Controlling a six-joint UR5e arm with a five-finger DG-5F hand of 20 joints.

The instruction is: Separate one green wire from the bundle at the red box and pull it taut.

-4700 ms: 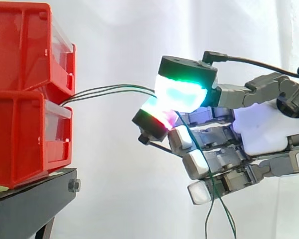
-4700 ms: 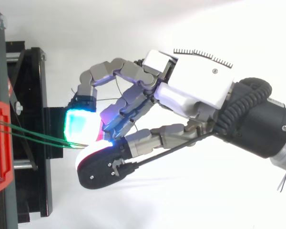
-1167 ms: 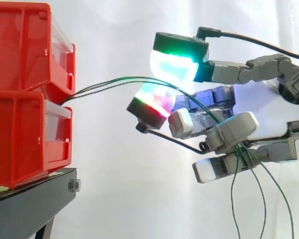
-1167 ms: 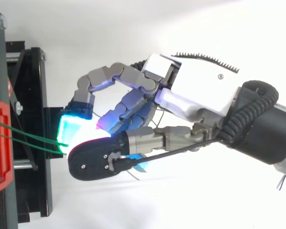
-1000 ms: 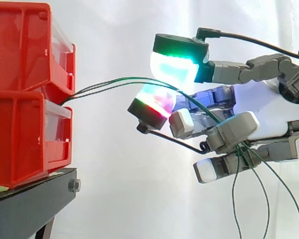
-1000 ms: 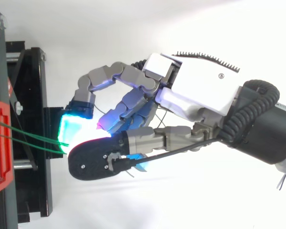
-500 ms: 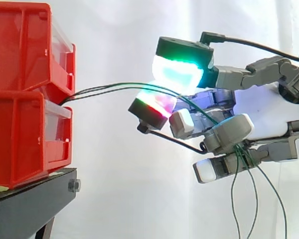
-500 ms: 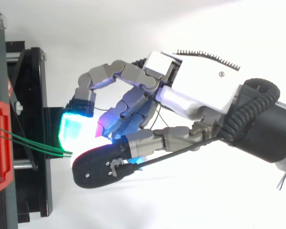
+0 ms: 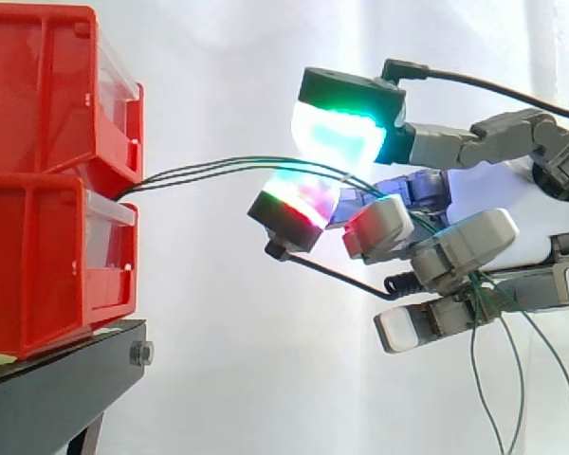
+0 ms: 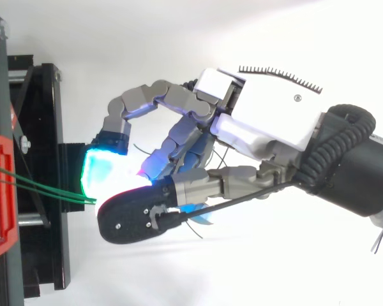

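Three thin green wires [image 9: 209, 171] come out between the two stacked red bins [image 9: 47, 95] and run right, almost level, to my hand [image 9: 498, 204]. They pass between the cyan-green glowing fingertip [image 9: 339, 133] above and the red-green glowing thumb pad [image 9: 299, 201] below. They then thread through the curled lower fingers [image 9: 455, 251] and hang loose [image 9: 507, 379] beneath. From above, the wires [image 10: 45, 190] leave the red box [image 10: 0, 191] and disappear under the cyan fingertip [image 10: 99, 175] of the hand [image 10: 268, 121]. The wires' hanging ends lie apart.
The bins sit on a black stand [image 9: 47, 389] at the left, seen from above as a black frame [image 10: 45, 127]. A white curtain is behind. The arm's thick wrist [image 10: 357, 172] comes in from the right.
The hand has stayed nearly in place. One middle finger has curled in further over the wires. The span of wire to the bins lies straighter.
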